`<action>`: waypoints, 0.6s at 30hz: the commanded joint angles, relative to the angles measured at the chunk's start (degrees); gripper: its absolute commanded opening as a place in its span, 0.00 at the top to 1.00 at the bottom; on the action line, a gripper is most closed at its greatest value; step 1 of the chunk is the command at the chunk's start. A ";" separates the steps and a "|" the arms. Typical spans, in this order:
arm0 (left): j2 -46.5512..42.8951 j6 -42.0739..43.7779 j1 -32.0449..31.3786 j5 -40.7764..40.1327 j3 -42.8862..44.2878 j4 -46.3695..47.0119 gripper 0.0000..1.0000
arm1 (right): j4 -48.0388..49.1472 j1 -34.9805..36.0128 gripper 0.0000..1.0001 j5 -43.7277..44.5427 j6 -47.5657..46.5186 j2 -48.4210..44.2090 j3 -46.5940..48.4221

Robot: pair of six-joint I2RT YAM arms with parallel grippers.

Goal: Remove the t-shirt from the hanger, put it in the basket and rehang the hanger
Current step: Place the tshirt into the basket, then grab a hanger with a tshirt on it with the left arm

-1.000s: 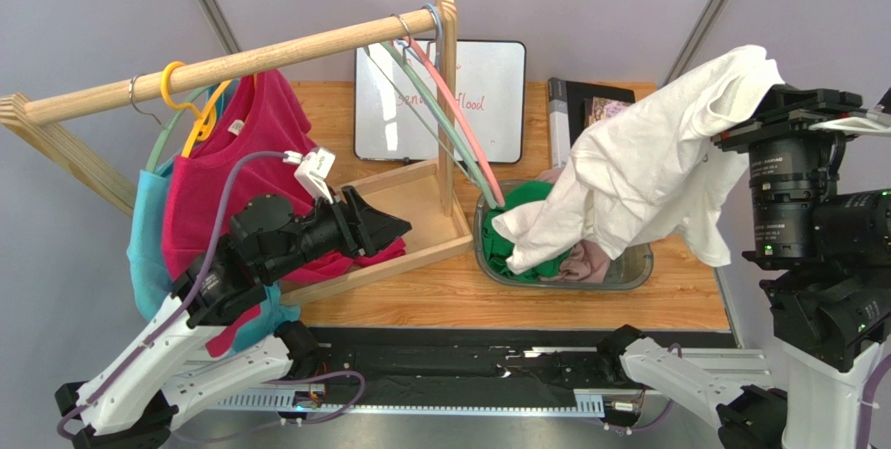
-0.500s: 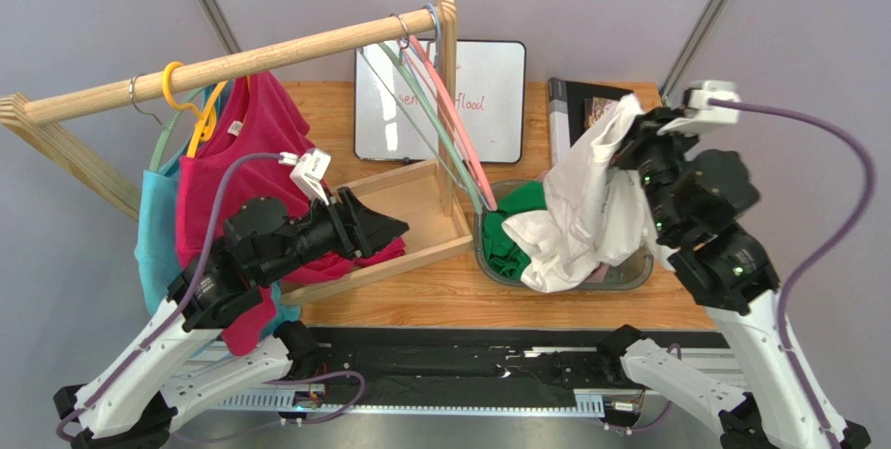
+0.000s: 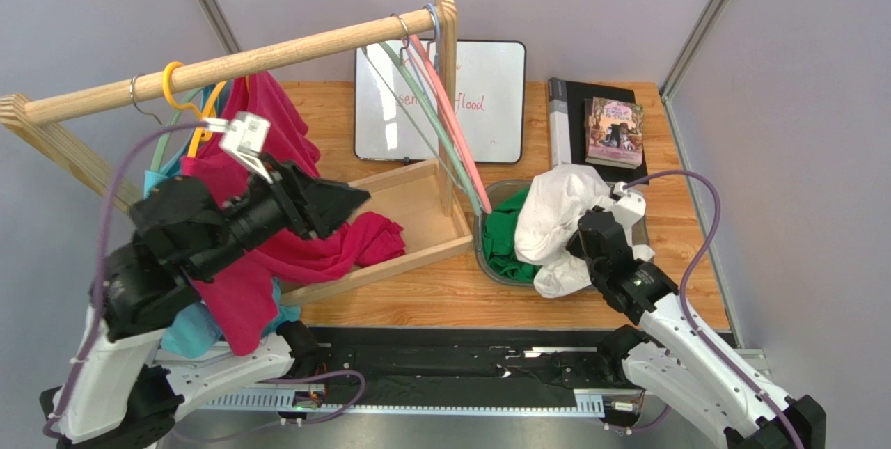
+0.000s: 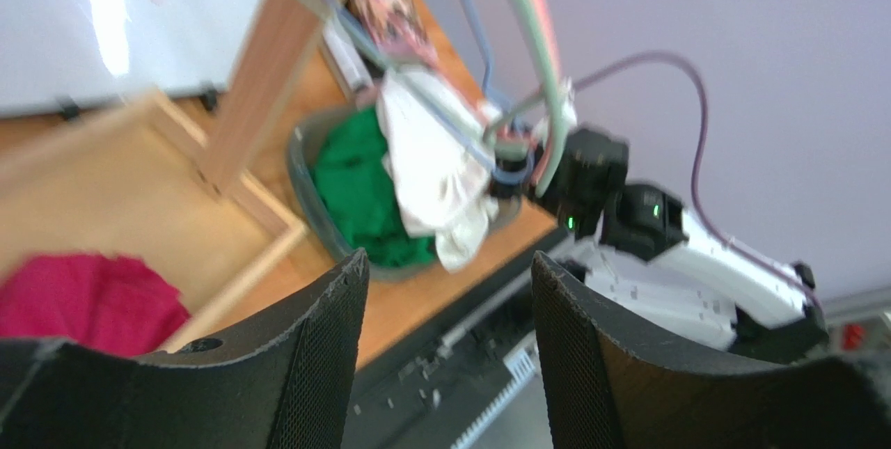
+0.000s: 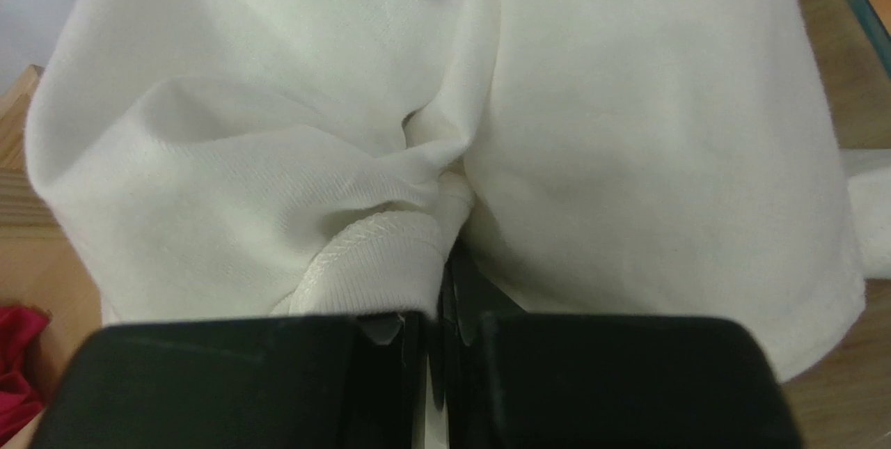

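Top view: the white t-shirt (image 3: 554, 221) lies bunched on the grey bin (image 3: 484, 253) at right centre, clear of the hangers, with the right hand (image 3: 588, 238) pressed into it
Left wrist view: the left hand (image 4: 448, 266) gapes wide, holding nothing
Right wrist view: the right hand's fingers are pinched tight on a white fold

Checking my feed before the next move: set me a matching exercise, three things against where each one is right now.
Things:
1. white t-shirt
2. pink t-shirt
3. book

Places:
A. hanging at the left end of the rail
B. lying at the back right of the table
C. pinched in the right gripper, bunched on the bin

Pairs: 1-C, 2-A, 3-B
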 commanded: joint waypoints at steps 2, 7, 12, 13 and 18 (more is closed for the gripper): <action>8.25 14.94 0.06 -17.34 23.35 -19.73 0.36 | -4.55 -0.35 0.79 1.74 4.71 -2.90 1.61; 12.13 17.95 0.06 -31.84 33.56 -30.28 0.37 | -11.59 -0.01 0.29 -7.90 -4.34 -6.60 8.21; 10.38 18.30 0.15 -38.18 35.68 -32.41 0.41 | -14.85 4.11 0.04 -15.22 -5.33 -10.20 9.71; 9.76 18.74 0.15 -39.93 35.85 -32.06 0.41 | -15.03 5.52 0.04 -15.49 -4.98 -10.30 10.06; 6.69 19.80 0.06 -45.65 36.73 -33.99 0.43 | -18.37 13.78 0.04 -14.88 -1.81 -9.94 12.43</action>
